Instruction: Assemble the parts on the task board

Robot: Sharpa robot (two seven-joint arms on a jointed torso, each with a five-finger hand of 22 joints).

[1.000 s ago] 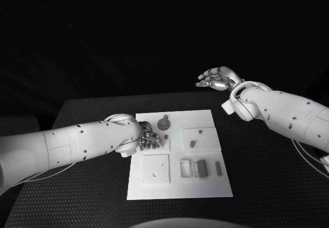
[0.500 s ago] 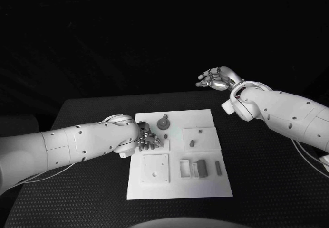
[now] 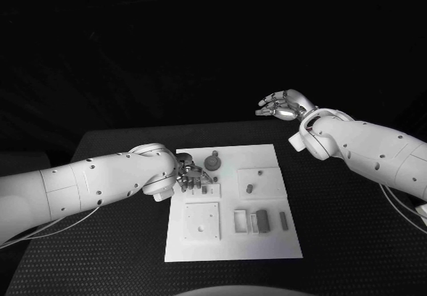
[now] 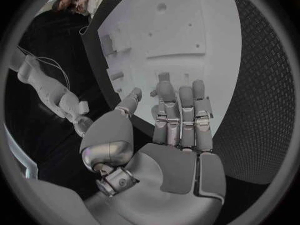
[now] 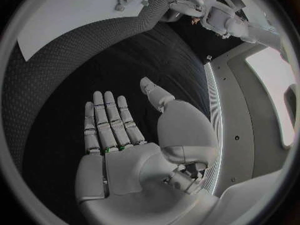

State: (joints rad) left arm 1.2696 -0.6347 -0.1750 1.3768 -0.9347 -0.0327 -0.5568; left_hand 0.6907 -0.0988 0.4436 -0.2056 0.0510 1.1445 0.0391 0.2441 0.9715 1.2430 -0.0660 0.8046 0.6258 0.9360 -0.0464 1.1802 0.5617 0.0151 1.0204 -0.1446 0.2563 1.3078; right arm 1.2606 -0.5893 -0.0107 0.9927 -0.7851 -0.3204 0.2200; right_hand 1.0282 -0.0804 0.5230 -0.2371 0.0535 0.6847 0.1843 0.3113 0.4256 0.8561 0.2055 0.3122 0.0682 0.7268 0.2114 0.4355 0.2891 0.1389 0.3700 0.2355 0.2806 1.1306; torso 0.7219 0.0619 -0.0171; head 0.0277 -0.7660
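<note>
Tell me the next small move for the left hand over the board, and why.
Probably leave the small part in the block and lift the left hand away to the left. It hovers over the task board's upper left section, fingers apart and holding nothing, while the right hand is raised, open, beyond the table's far edge.

1. My head camera looks steeply down from above onto the desk [image 3: 116, 259], taking in the whole task board [image 3: 233, 203] and both arms from some way off.
2. My left wrist camera sits behind the left hand [image 4: 169, 135], close over the board [image 4: 187, 30], looking along the fingers [image 4: 184, 110].
3. My right wrist camera sits behind the right hand [image 5: 125, 150], farther off over the desk [image 5: 62, 85].
4. All three views share the board [image 5: 69, 10].
</note>
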